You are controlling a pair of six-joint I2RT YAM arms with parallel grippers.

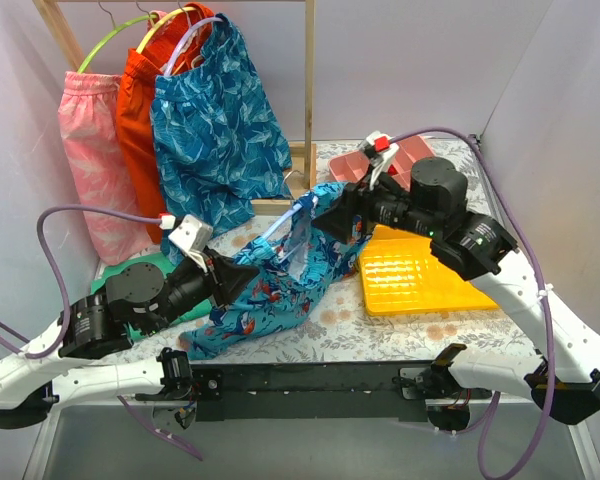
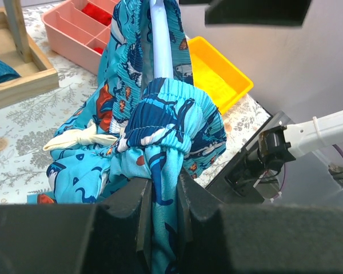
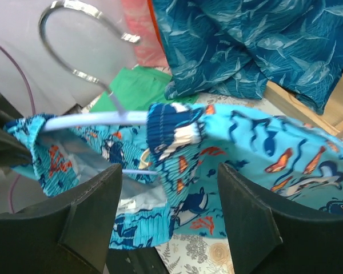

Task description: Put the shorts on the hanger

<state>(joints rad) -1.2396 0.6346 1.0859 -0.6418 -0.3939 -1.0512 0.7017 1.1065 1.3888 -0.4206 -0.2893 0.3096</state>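
Observation:
The bright blue shorts [image 1: 280, 290] with sharks and fish are held up above the table between both arms. My left gripper [image 1: 235, 280] is shut on a fold of them just below the gathered waistband [image 2: 171, 123]. The pale blue-white hanger [image 1: 290, 235] is threaded into the waist. Its bar [image 2: 162, 45] rises out of the fabric, and in the right wrist view the bar [image 3: 97, 119] and metal hook [image 3: 74, 34] show. My right gripper [image 1: 340, 215] is open, its jaws wide apart [image 3: 168, 188] in front of the shorts [image 3: 263, 142], gripping nothing.
A wooden rack [image 1: 308, 80] at the back holds teal leaf-print shorts [image 1: 215, 130], orange shorts [image 1: 140, 110] and pink shorts [image 1: 90, 150]. A yellow tray [image 1: 420, 275] and a pink compartment tray [image 1: 400, 160] sit on the right. A green item [image 3: 140, 85] lies at the left.

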